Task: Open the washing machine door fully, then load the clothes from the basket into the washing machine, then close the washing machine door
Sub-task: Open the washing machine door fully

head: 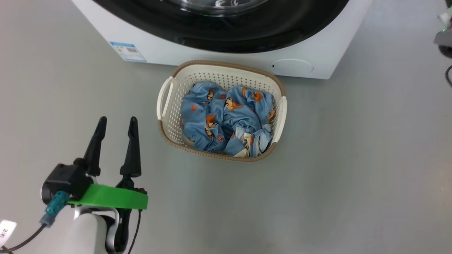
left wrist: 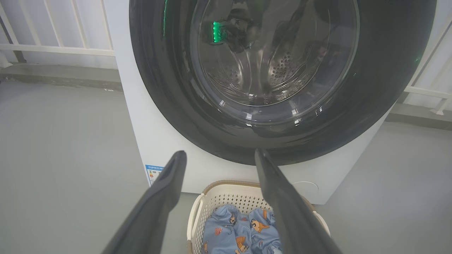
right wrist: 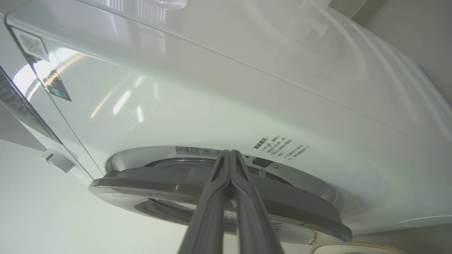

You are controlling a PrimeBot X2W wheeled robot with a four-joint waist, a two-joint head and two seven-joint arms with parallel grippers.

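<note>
The basket sits on the floor right in front of the washing machine, holding crumpled light blue clothes. The washing machine door shows its black rim above it. My left gripper hovers open and empty, left of the basket. In the left wrist view the gripper points at the door, above the basket and clothes. My right gripper is shut, its tips at the rim of the door, which stands slightly off the machine front.
Grey floor spreads around the basket. A blue label and a round cap mark the machine's lower front. A white railing runs behind the machine. A grey part with a green light shows at the right edge.
</note>
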